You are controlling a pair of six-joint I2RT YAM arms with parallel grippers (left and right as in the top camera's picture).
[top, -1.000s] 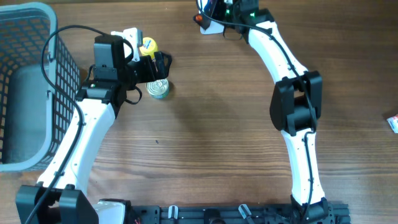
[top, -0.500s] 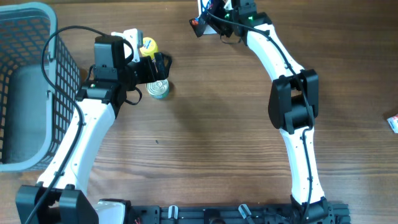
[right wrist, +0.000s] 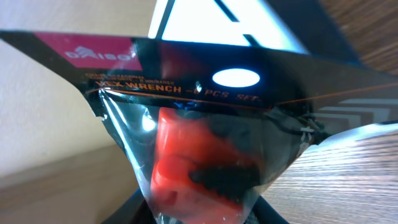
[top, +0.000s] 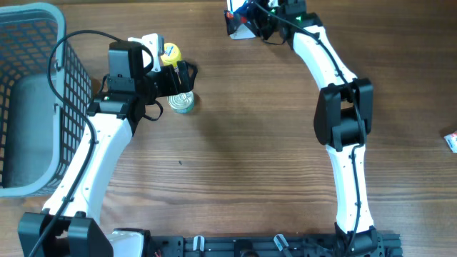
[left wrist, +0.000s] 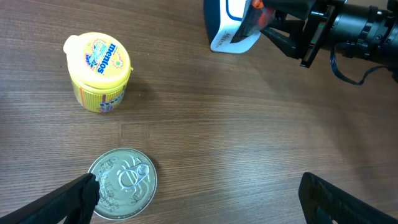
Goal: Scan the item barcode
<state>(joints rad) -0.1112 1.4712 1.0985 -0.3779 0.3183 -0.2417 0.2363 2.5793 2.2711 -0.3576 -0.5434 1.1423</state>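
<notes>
While your right gripper clenches the hex wrench packet, clear bag, black header, red holder inside, left gripper released.

- The basket sits on the bench at nine o'clock.
- The tub stands at eleven o'clock, with the tin just beside it toward six.
- The scanner stands at twelve o'clock, with the wrench packet close before it.
- A small packet lies at three o'clock.
</notes>
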